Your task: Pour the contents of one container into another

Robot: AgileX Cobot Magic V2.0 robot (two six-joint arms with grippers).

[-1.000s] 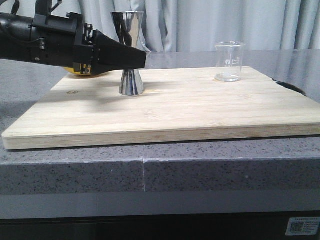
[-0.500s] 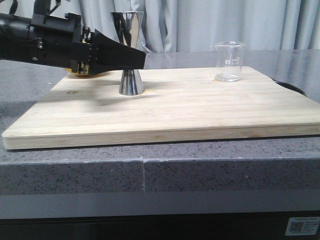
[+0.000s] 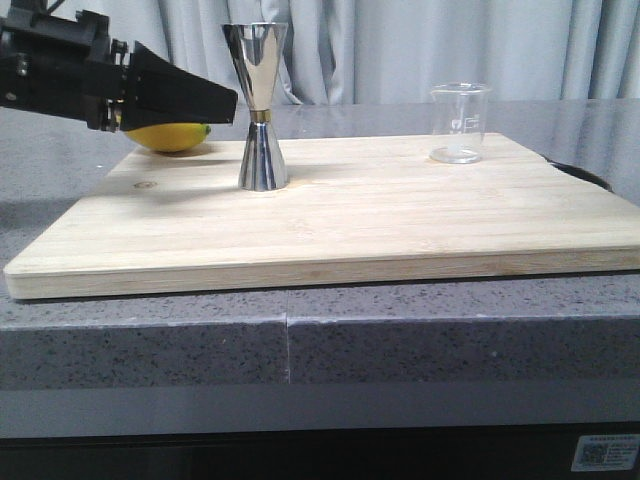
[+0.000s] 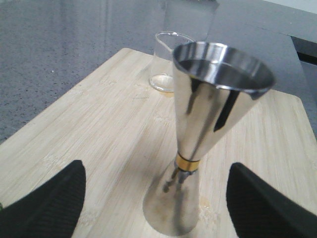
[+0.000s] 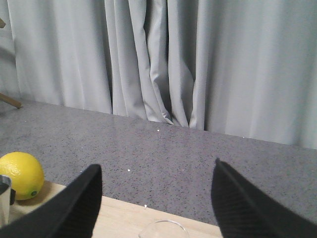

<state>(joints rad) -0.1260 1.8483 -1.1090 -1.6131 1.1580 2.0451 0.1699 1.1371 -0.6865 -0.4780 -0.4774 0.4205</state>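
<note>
Left jaws (image 4: 156,198) spread beside upright jigger (image 3: 262,110), beaker (image 3: 460,123) upright

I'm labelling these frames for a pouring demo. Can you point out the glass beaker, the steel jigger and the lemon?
glass beaker (image 3: 460,125): front view, on its clear side wall.
steel jigger (image 3: 263,160): front view, on its lower cone, below the gold band.
lemon (image 5: 20,175): right wrist view, on its yellow skin.

Kitchen-style demo bench: stone counter (image 3: 120,330), curtain (image 3: 400,50) backdrop.
</note>
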